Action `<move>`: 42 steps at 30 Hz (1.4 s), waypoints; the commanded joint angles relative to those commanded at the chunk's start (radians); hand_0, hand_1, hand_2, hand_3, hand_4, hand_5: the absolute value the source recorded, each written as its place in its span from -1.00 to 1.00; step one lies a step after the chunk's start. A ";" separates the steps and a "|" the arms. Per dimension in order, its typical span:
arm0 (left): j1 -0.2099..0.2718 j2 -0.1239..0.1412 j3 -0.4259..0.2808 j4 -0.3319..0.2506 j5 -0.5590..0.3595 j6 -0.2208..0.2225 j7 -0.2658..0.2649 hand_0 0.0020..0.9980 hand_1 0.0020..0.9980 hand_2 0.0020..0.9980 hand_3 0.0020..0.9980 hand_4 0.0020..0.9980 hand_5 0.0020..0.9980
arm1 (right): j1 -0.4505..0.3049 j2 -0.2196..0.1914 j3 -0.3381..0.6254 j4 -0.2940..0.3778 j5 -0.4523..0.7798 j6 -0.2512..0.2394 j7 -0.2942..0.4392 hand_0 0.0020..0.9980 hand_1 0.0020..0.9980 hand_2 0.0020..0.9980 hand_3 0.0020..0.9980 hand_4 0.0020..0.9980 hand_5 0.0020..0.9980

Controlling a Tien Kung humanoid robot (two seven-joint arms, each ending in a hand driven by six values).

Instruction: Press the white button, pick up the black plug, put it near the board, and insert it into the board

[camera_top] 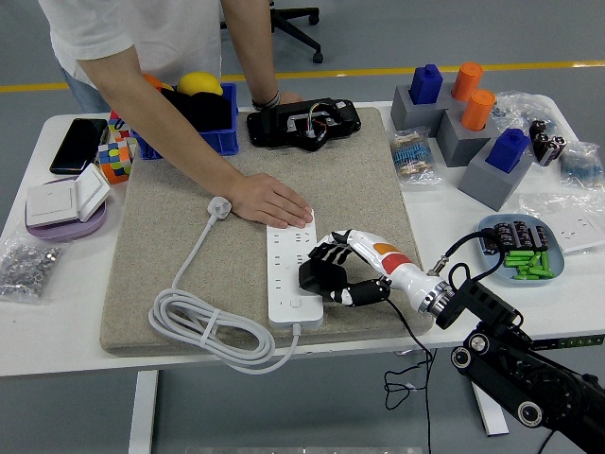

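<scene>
The right hand [333, 270] was curled tight around the black plug [319, 275], holding it at the right edge of the white board [294, 271], low over the sockets. If the prongs were skewed, pushing could jam them or slide the board sideways. A person's hand [271, 201] pressed the board's far end onto the mat [180, 236], bracing it. The left hand was unseen.

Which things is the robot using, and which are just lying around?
Used: right hand, black plug, white board, person's hand holding the board.

Lying around: phone, cube, blue bin, batteries, blocks.
</scene>
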 joint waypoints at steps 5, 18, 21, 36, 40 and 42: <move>-0.001 0.000 -0.002 0.000 0.004 0.000 0.000 -0.07 -0.01 0.02 0.15 0.19 -0.48 | 0.001 0.000 -0.001 0.001 0.013 0.010 0.006 0.15 0.14 0.15 0.25 0.90 -0.97; 0.000 -0.001 -0.003 0.000 0.007 0.000 0.001 -0.07 -0.01 0.02 0.15 0.19 -0.48 | 0.002 0.002 -0.001 0.006 0.015 0.012 0.006 0.57 0.48 0.44 0.46 1.00 -0.56; 0.001 -0.001 -0.004 0.000 0.007 0.000 0.002 -0.07 -0.01 0.02 0.15 0.19 -0.48 | 0.001 0.001 -0.001 0.007 0.015 0.010 0.008 0.56 0.48 0.43 0.45 1.00 -0.56; 0.001 0.002 0.003 0.000 0.005 -0.002 0.002 -0.07 -0.01 0.02 0.15 0.19 -0.47 | -0.073 -0.051 0.078 0.111 0.102 0.024 0.075 0.56 0.46 0.38 0.35 1.00 -0.18; 0.003 0.002 -0.001 0.000 0.009 -0.002 0.003 -0.07 -0.01 0.02 0.16 0.19 -0.47 | -0.097 -0.073 0.071 0.126 0.126 0.021 0.094 0.51 0.36 0.25 0.23 1.00 -0.13; 0.002 0.002 0.002 0.000 0.009 -0.003 0.003 -0.07 -0.01 0.02 0.16 0.19 -0.47 | -0.105 -0.075 0.062 0.123 0.145 0.025 0.102 0.51 0.36 0.25 0.23 1.00 -0.13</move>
